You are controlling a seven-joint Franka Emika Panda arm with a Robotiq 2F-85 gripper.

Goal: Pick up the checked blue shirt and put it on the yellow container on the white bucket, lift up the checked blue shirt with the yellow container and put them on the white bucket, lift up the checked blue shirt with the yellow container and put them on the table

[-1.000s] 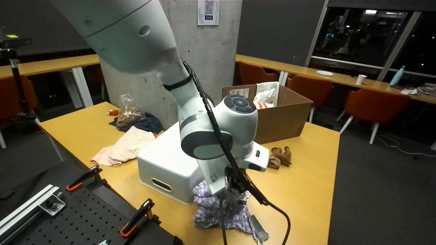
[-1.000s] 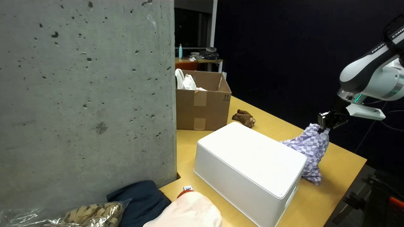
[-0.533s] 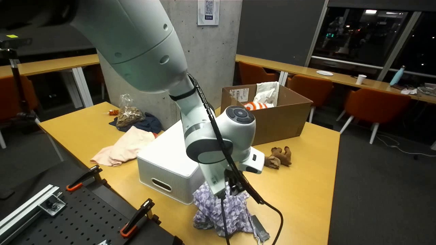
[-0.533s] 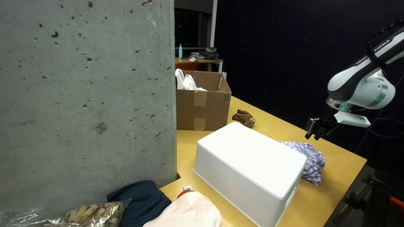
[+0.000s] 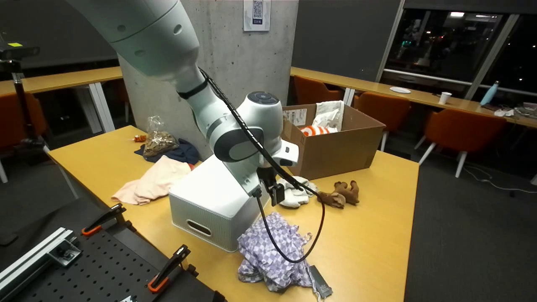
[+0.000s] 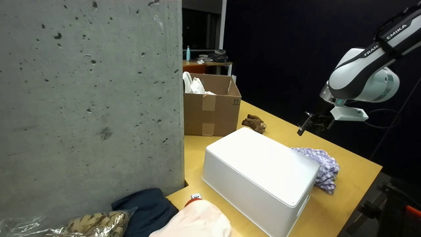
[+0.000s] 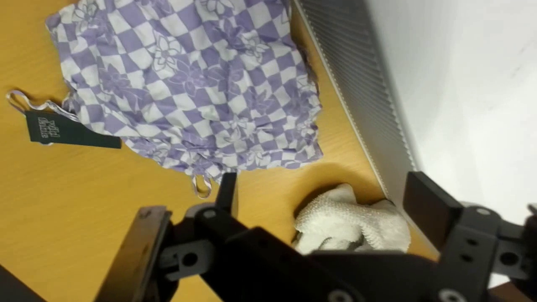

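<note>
Wrist view: the gripper [image 7: 330,197] is spread wide, w/ a big gap btwn its 2 black fingers [image 7: 428,205]. The checked shirt [image 7: 188,84], purple & white w/ flowers, lies crumpled on the yellow worktop [image 7: 264,201]. A dark tag [image 7: 71,131] lies partly under its edge. The white bucket [image 7: 474,75] fills the right side, & its ribbed wall is just beside the shirt. A white fuzzy thing [image 7: 352,222] shows in the gap, nr the bucket & partly hidden by the gripper.

In an exterior view, the robot arm [image 5: 262,119] reaches over the bucket & the gripper hangs in the air. The shirt is in a heap at the bucket's nr corner; can't tell if they touch. A brown toy [image 5: 347,193] lies nr the fuzzy thing. Behind is a cardboard box [image 5: 342,153] w/ white & orange stuff [image 5: 329,119] in it. Pink cloth [image 5: 153,180] lies left of the bucket, & a clear bag [image 5: 159,144] sits on dark blue cloth [image 5: 188,152].

In an exterior view, w/ a big grey post [image 6: 92,105], the bucket stands flat top up. The shirt pokes out from behind it, partly hidden, on the worktop. The gripper is higher than the shirt & apart from it; its fingers are hard to see b/c the wall [image 6: 279,49] behind is so dark.
</note>
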